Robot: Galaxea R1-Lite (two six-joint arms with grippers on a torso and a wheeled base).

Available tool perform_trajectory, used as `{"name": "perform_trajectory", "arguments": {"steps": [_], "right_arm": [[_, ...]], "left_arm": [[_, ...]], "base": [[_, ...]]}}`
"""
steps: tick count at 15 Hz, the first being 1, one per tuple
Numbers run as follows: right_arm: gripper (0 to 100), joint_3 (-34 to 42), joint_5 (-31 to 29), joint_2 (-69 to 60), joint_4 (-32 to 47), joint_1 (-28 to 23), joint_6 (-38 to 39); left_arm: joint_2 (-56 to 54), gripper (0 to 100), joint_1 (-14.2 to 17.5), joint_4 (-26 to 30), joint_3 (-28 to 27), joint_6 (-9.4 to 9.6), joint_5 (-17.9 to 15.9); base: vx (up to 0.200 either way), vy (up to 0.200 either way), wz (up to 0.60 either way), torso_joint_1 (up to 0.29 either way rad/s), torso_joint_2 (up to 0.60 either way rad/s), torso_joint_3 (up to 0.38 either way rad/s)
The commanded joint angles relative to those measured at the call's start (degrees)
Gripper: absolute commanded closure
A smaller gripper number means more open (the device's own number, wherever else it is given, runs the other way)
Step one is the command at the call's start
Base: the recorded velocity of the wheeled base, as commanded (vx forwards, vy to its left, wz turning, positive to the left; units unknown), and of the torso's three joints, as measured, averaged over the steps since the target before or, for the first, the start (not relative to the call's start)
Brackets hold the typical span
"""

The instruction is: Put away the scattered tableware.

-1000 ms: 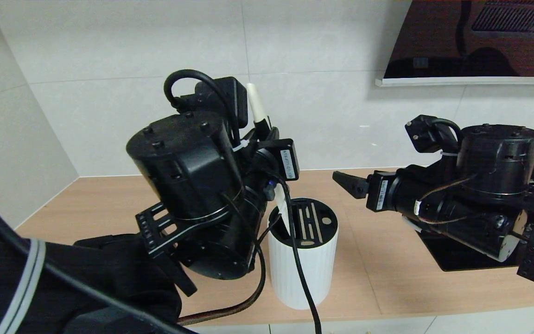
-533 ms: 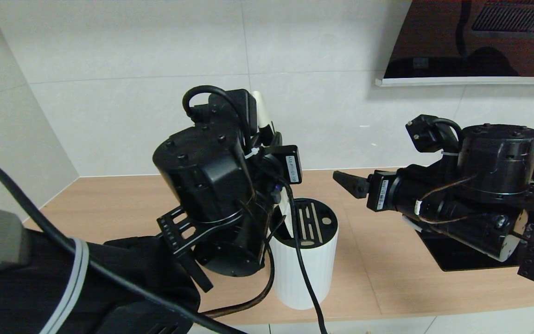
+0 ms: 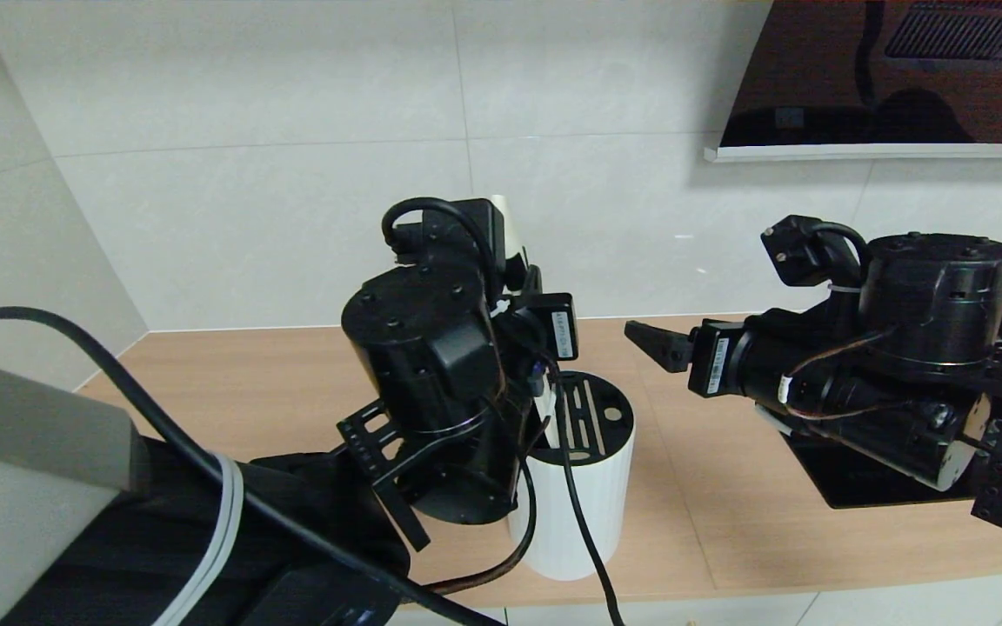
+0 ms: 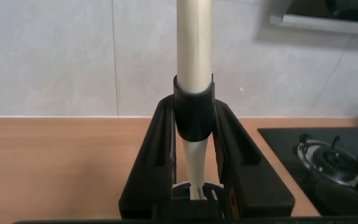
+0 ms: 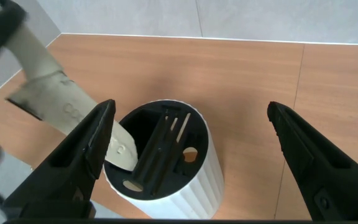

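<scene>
We are looking at a knife (image 4: 194,43) with a cream handle, a black collar and a pale blade, standing nearly upright over the holder (image 3: 579,487). In the right wrist view, its blade is slanting down and its lower end is dipping into the wide opening at the edge of the holder's black slotted top. The left gripper (image 4: 193,106) is clenching the knife, its fingers (image 4: 160,143) pressing on either side of the collar, while the handle is rising above them.

The holder is a white ribbed cylinder, and it is standing upright on the wooden desk (image 3: 205,374) near the front edge.

The right gripper (image 5: 190,107) is hanging in the air beside the holder on the robot's right, well apart from it. Its fingers (image 5: 92,146) are spread wide and are grasping nothing.

A black cooktop (image 3: 849,482) is lying in the desk to the right, with a burner (image 4: 328,155) showing in the left wrist view. A dark range hood (image 3: 884,78) is hanging on the pale tiled wall (image 3: 249,130) behind.
</scene>
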Motion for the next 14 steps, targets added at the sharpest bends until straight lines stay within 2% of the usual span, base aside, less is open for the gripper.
{"name": "perform_trajectory", "arguments": {"steps": [1, 6, 9, 14], "right_arm": [[0, 0.0, 0.0, 0.0, 0.0, 0.0, 0.0], [0, 0.0, 0.0, 0.2, -0.1, 0.0, 0.0], [0, 0.1, 0.0, 0.3, -0.1, 0.0, 0.0], [0, 0.2, 0.0, 0.4, -0.1, 0.0, 0.0]], "left_arm": [[1.2, 100, 0.0, 0.0, 0.0, -0.02, 0.0], [3.7, 100, 0.0, -0.1, 0.0, -0.11, 0.8], [6.8, 100, -0.1, -3.5, 0.2, -0.11, 1.6], [8.1, 100, -0.5, -3.7, 1.1, -0.11, 1.9]], "base": [[0.0, 0.0, 0.0, 0.0, 0.0, 0.0], [0.0, 0.0, 0.0, 0.0, 0.0, 0.0], [0.0, 0.0, 0.0, 0.0, 0.0, 0.0], [0.0, 0.0, 0.0, 0.0, 0.0, 0.0]]}}
